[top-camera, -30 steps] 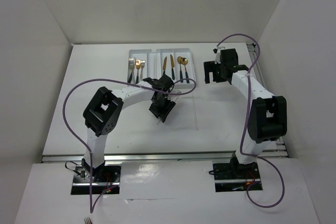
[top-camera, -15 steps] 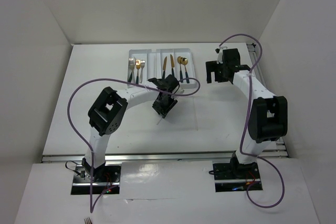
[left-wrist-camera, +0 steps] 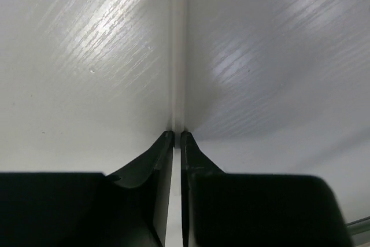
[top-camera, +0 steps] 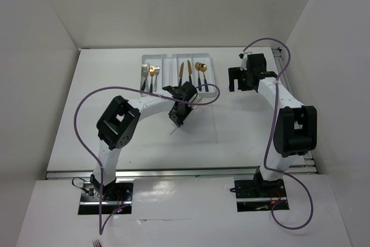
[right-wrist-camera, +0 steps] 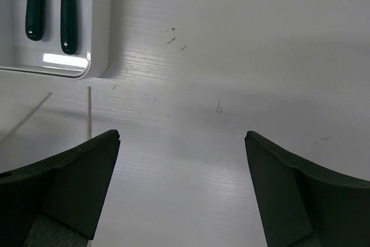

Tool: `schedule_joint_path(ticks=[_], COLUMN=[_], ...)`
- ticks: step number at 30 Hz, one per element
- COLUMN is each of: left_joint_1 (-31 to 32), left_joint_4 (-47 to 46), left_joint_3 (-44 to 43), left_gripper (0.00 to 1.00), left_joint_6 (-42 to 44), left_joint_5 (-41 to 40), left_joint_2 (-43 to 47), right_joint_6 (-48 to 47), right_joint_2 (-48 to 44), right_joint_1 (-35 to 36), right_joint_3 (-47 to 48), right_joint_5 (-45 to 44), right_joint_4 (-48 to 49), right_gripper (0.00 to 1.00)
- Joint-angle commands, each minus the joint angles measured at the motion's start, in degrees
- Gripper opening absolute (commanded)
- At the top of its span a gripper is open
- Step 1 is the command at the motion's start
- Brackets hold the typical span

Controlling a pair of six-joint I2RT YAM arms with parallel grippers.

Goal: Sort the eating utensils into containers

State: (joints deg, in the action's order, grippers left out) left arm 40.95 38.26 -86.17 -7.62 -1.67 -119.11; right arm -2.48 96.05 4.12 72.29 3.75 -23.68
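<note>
Most of the sorting looks done. The white organiser tray [top-camera: 173, 58] sits at 12 o'clock on the table [top-camera: 104, 85]. It holds a silver fork [top-camera: 144, 73] and a gold spoon [top-camera: 151, 72] in its leftmost slot, two knives [top-camera: 185, 72] in the third and two spoons [top-camera: 200, 67] in the rightmost. The second slot looks bare.

The left gripper [left-wrist-camera: 177, 134], at 6 o'clock from the tray, is clenched on a thin pale chopstick [left-wrist-camera: 178, 56]. I cannot tell whether the chopstick is lifted off the table. The right gripper [right-wrist-camera: 182, 137] hangs spread wide at 3 o'clock from the tray, grasping nothing. Its view shows two pale sticks [right-wrist-camera: 88, 114] near the tray's corner. I judge that only chopsticks remain, probably bound for the bare slot.
</note>
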Motion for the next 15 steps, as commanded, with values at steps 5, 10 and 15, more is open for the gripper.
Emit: schedule_joint_path(ticks=[5,10,15], left_joint_1=[0.4,0.4,0.4], left_joint_4=[-3.8,-3.8,-4.5], left_joint_3=[5.2,6.5,12.0], left_gripper=[0.00,0.00,0.00], left_joint_6=[-1.4,-0.7,1.1], left_joint_5=[5.5,6.8,8.2], left_joint_2=[-8.4,-5.2,7.4], right_joint_6=[-0.3,-0.3,-0.3], right_joint_2=[0.5,0.5,0.0], right_joint_1=[-0.4,-0.4,-1.5], right_joint_3=[1.4,1.4,0.4], right_joint_5=[0.7,0.0,-1.4], right_joint_4=[-1.2,-0.7,1.7], right_gripper=[0.96,0.95,0.95])
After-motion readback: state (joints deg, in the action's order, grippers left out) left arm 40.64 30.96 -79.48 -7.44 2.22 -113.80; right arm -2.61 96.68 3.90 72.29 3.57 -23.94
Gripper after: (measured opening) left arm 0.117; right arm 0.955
